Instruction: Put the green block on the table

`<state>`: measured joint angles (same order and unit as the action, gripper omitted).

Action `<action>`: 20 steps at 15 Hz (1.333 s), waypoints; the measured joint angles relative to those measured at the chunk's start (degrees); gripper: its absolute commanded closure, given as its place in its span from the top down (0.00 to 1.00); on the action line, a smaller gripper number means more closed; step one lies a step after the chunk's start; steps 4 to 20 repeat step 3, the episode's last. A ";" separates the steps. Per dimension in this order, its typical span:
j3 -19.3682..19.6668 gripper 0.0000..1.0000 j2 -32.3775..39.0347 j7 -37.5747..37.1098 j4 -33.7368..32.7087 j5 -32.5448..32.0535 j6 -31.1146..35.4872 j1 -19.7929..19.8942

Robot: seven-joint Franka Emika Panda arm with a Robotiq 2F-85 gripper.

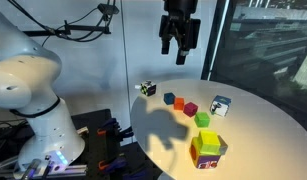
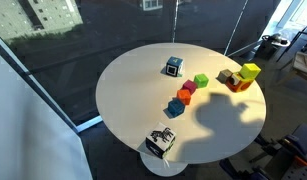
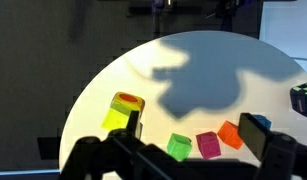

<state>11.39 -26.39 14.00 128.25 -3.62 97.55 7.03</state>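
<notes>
The green block [image 1: 202,119] sits on the round white table [image 1: 255,130], at the near end of a row with a magenta [image 1: 191,109], an orange [image 1: 180,103] and a blue block [image 1: 169,99]. It also shows in an exterior view [image 2: 201,80] and in the wrist view [image 3: 179,146]. My gripper [image 1: 180,35] hangs high above the table, open and empty. In the wrist view its fingers [image 3: 193,128] frame the row of blocks far below.
A large multicoloured cube [image 1: 207,149] stands near the green block. A white cube with blue-green marks [image 1: 221,104] and a black-and-white cube [image 1: 146,88] stand farther off. The robot base [image 1: 33,95] is beside the table, and dark glass walls stand behind it.
</notes>
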 measured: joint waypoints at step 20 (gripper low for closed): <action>0.00 1.00 0.25 0.00 0.00 0.00 0.00 0.00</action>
